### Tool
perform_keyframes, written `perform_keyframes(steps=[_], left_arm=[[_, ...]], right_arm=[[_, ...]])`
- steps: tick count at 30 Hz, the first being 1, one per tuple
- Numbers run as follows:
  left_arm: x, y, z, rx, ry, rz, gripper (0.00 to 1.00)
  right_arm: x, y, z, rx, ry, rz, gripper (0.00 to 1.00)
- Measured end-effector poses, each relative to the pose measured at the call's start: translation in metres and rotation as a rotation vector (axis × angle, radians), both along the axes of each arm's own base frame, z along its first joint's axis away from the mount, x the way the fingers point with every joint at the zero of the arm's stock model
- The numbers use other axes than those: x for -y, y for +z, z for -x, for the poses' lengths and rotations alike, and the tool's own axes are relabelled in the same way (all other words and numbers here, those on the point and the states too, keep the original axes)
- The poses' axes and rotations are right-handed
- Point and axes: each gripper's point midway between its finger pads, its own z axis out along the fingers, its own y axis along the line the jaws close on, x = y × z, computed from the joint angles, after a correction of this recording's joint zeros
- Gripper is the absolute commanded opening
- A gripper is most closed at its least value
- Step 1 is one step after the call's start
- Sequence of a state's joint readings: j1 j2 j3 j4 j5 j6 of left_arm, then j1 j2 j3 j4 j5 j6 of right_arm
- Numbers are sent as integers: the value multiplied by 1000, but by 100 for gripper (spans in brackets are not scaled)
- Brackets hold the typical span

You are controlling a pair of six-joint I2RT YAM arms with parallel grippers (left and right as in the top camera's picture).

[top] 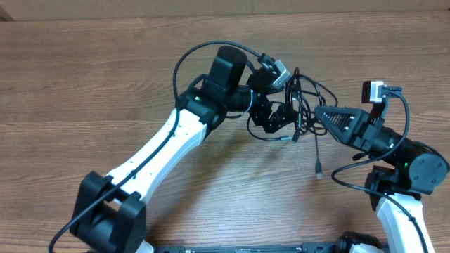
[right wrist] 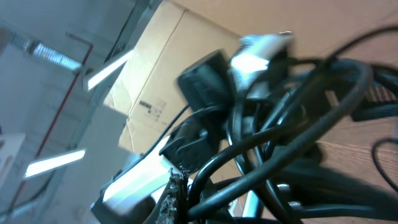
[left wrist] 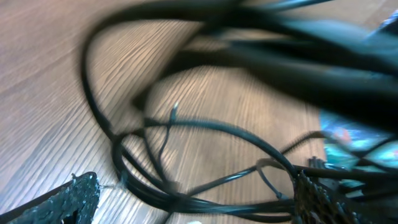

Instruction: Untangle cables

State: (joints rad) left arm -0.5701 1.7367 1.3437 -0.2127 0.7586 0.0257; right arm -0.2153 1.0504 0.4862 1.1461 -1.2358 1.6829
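Cables [top: 304, 98] sit bunched between the grippers; left gripper [top: 280, 118] is released, right gripper [top: 320, 112] looks clenched on the cables, so I would draw apart slowly, watching for snags.

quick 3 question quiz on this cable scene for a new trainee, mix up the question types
1. True or false: the cables lie spread out in separate straight lines.
2. In the overhead view, the loose plug shows: A) below the bunch, B) at the top edge, C) beside the left arm's base.
3. Fill in: in its wrist view, the left gripper is ____ (open/shut).
Key: 1 false, they are bunched together; 2 A; 3 open.
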Motion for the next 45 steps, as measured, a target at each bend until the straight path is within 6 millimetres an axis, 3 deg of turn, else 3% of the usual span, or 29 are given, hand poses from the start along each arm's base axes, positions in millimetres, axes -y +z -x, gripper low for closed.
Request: perform_keyframes(steps=[4,15,29,37,45], left_arm=[[-1,-18,-9,-14,36,-39,100],[-17,-39,-29,1,181,-163,100],[-75,-84,-47,-53,459,-460,99],[-110,-92,-61,-94,571,-516,100],[-142,-87,-78,-115,646,-509,100]], right_arm=[[-2,9,9,53,17,3,4],[-6,22,24,67,57,-19,4],[-8,18,27,27,85,-15,4],[-10,15,28,16,99,-3,4],[-10,13,28,6,105,1,4]])
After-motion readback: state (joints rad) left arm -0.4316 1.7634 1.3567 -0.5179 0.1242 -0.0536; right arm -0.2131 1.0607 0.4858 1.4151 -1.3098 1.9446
